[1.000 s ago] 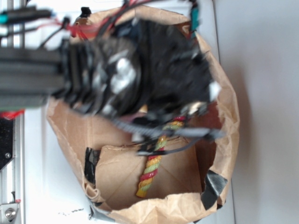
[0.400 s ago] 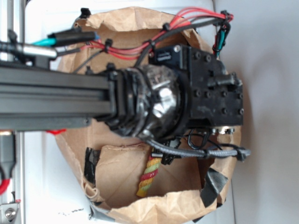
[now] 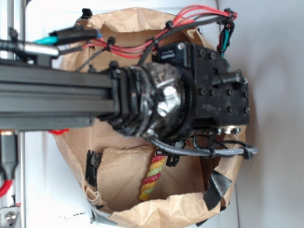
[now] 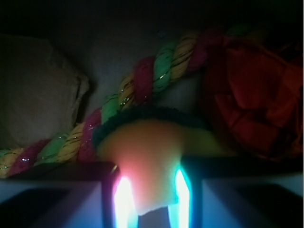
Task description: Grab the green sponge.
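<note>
Green sponge (image 4: 152, 142) pinched between pincer (image 4: 151, 199) fingers — squeezed.

rope (image 4: 142, 85) and red ball (image 4: 256, 95) crowd the fingers (image 4: 122, 199); bag wall (image 4: 38, 95) left.

Sponge (image 4: 149, 152): a pale yellow foam block with a thin dark green scouring layer along its far edge, seen only in the wrist view. It is pinched at its near end, the foam squeezed narrow there and flaring wider toward the green layer. In the exterior view it is hidden.
</note>
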{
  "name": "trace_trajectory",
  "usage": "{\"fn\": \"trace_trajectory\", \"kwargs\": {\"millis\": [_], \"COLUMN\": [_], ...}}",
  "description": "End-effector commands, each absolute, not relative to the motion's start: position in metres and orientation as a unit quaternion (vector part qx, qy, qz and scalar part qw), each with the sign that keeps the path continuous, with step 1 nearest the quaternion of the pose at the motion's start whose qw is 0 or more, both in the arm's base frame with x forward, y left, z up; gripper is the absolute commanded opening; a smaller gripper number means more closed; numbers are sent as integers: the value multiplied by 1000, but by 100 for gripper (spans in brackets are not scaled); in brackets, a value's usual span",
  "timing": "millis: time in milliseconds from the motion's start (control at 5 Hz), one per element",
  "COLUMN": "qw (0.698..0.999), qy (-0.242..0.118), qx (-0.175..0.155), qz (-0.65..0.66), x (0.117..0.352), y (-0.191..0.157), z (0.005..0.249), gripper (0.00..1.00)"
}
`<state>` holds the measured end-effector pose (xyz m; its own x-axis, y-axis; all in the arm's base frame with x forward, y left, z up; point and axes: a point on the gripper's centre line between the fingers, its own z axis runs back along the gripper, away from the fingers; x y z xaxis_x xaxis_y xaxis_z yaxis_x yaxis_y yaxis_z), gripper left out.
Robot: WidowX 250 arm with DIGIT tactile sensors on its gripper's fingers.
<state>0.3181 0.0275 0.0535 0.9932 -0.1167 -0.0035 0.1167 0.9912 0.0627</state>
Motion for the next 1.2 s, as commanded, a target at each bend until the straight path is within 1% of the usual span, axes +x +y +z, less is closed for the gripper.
{"fn": "trace_trajectory", "kwargs": {"millis": [0,200,400,600,800,1000], "qw": [999,998,996,992,989,987], "qy": [-37,-68,-92,-122,-142,-155], "qx": [21,-1,-8,-15,-28,-47], "qz": [-22,3,5,-9,-14,-16], "x": [323,305,298,283,273,265], "y": [42,71,72,63,58,52], "z": [86,130,153,177,195,214], "gripper": [0,0,0,0,0,0]}}
